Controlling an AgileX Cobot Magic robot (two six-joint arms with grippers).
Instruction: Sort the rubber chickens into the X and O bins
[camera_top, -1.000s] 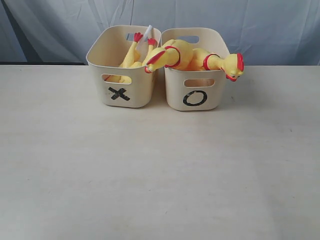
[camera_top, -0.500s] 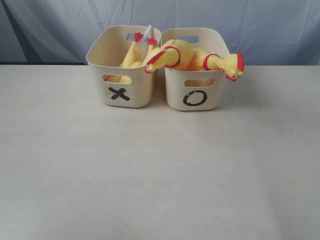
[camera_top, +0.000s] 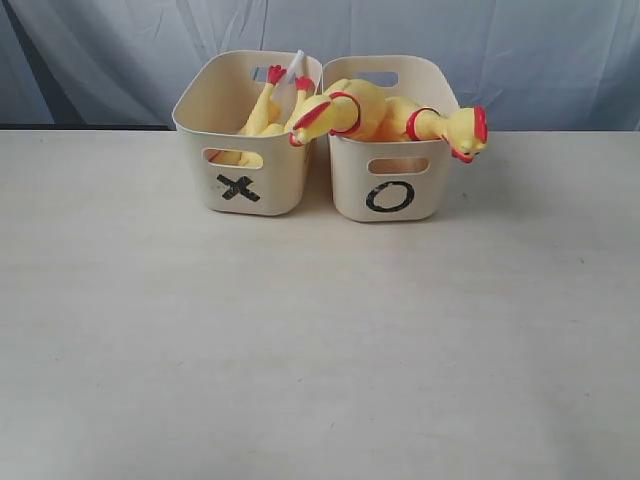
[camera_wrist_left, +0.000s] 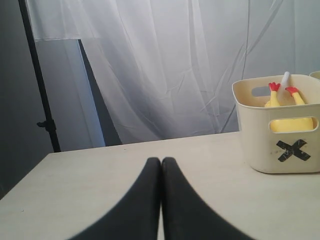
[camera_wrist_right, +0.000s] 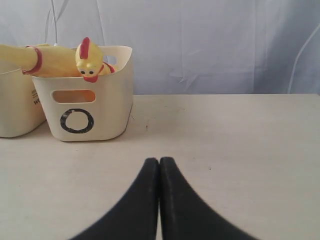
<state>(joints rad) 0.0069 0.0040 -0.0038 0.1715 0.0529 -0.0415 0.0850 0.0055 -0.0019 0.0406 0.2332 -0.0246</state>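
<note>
Now, left gripper (camera_wrist_left: 160, 161) and right gripper (camera_wrist_right: 159, 161) both pinched shut, holding nothing. Rubber chickens (camera_top: 370, 110) lying in X bin (camera_wrist_left: 255, 150) and O bin (camera_wrist_right: 112, 100) at far edge of desk (camera_top: 320, 330) (one sprawling along it, head overhanging O rim); right arm nearer.

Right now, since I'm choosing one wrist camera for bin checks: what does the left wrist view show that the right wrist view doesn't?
Left only: the black X on one cream plastic tub, a yellow rubber chicken's red feet above its rim, and a dark stand. Right only: the black O on the other cream plastic tub, a yellow rubber chicken's head hanging over its rim. Both: the pale table, the white curtain, and one shut, empty black end effector each: left end effector, right end effector.
</note>
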